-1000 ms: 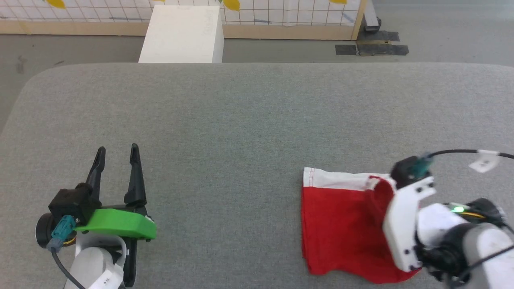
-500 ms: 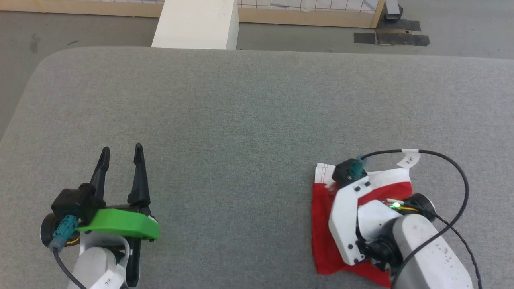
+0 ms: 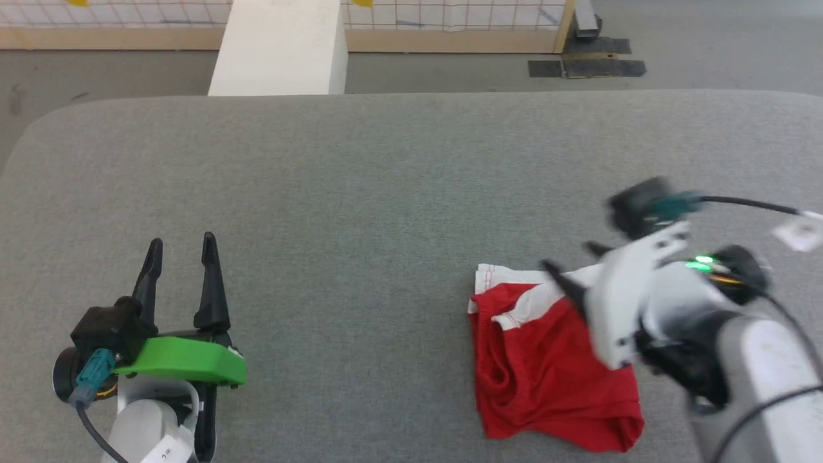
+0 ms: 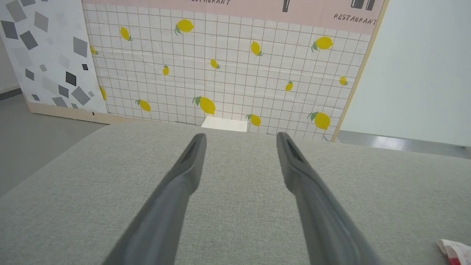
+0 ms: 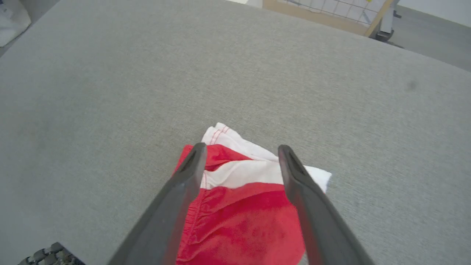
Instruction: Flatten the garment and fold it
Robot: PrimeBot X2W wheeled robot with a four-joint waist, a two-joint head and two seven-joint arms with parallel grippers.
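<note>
Since the R hand point(image 5: 241, 148) has just let go, fingers apart over the shorts point(image 3: 553, 379), they sit bunched, half-folded on the worktop point(image 3: 386, 193), right side; L hand point(image 3: 180, 241) open, idle. Fold prob needs tidying.

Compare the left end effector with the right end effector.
The dark-fingered left end effector sits on a green bracket; the right end effector on a white bracket. The left is over plain grey fabric tabletop, apart from the crumpled red-and-white fabric shorts; the right is over the shorts' white-trimmed edge. The left points forward; the right angles leftward. Both are open, holding nothing.
</note>
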